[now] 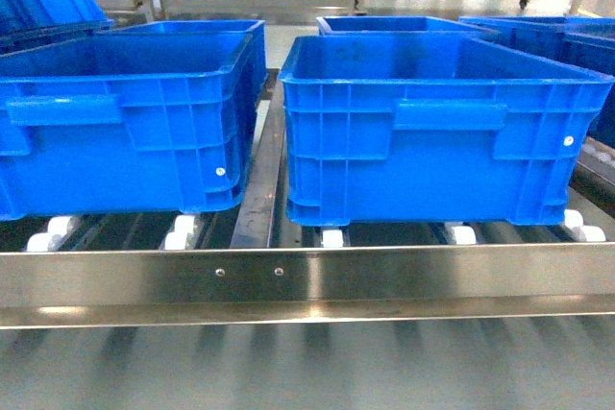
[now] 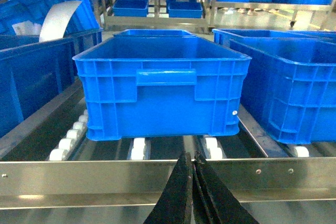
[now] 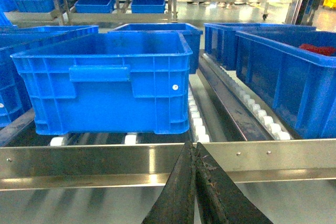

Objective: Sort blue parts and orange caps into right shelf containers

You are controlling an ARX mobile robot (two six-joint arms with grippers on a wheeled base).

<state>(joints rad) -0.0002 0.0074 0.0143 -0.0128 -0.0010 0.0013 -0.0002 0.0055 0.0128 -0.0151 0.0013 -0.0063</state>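
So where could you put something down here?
Inside the left crate or right crate; both look open-topped, though their floors are mostly hidden. The steel strip between them is bare but narrow. Behind, more crates crowd in.

containers [image 1: 437,132]: bright blue, ribbed sides
right shelf [image 1: 307,280]: shiny silver steel
rollers [image 1: 332,237]: white
gripper fingers [image 3: 178,192]: black

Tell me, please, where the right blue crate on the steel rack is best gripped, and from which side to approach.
Probably by the moulded handle bar on the right crate's front wall, coming from the front, over the steel rail. The bar stands out from the ribbed wall just under the thick rim, giving an edge to hook. The wall itself looks too broad for the jaws.
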